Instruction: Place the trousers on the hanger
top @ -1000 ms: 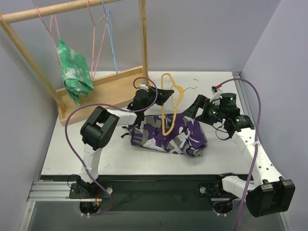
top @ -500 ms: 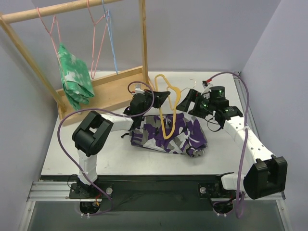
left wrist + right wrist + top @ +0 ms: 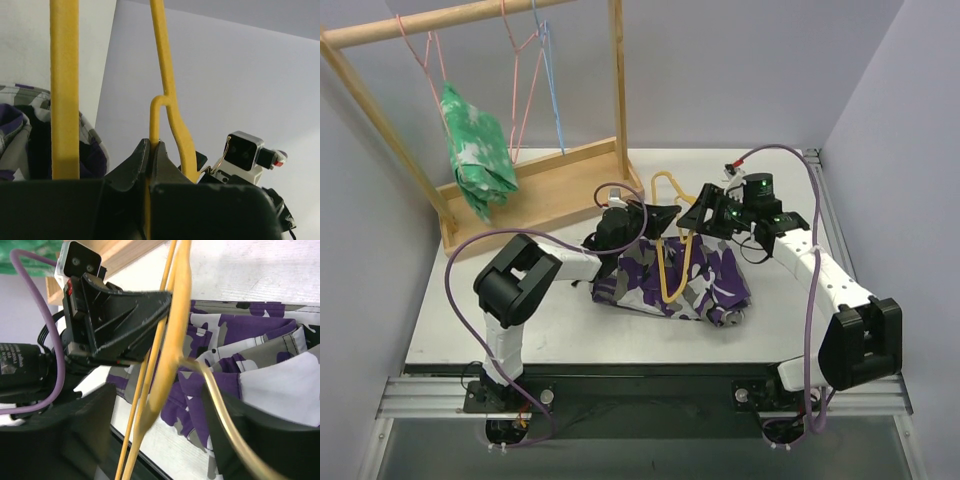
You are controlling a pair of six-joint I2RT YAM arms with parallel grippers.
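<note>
The camouflage trousers [image 3: 705, 280] lie crumpled mid-table. The yellow hanger [image 3: 665, 265] stands tilted over them, its lower end on the cloth. My left gripper [image 3: 663, 212] is shut on the hanger's wire [image 3: 152, 120] near the top. In the left wrist view the trousers [image 3: 20, 125] show at the left. My right gripper [image 3: 697, 214] is open just right of the left one. In the right wrist view its jaws [image 3: 160, 390] straddle the hanger's neck [image 3: 172, 345], with gaps on both sides. The trousers [image 3: 260, 335] lie behind.
A wooden rack [image 3: 550, 185] stands at the back left. Pink hangers [image 3: 525, 80], a blue hanger [image 3: 552, 95] and a green-and-white garment [image 3: 475, 150] hang from its rail. Purple walls close in on both sides.
My right arm has swung left to the hanger's neck and its jaws have narrowed around it. The left gripper has kept its hold, and the hanger has shifted slightly.
</note>
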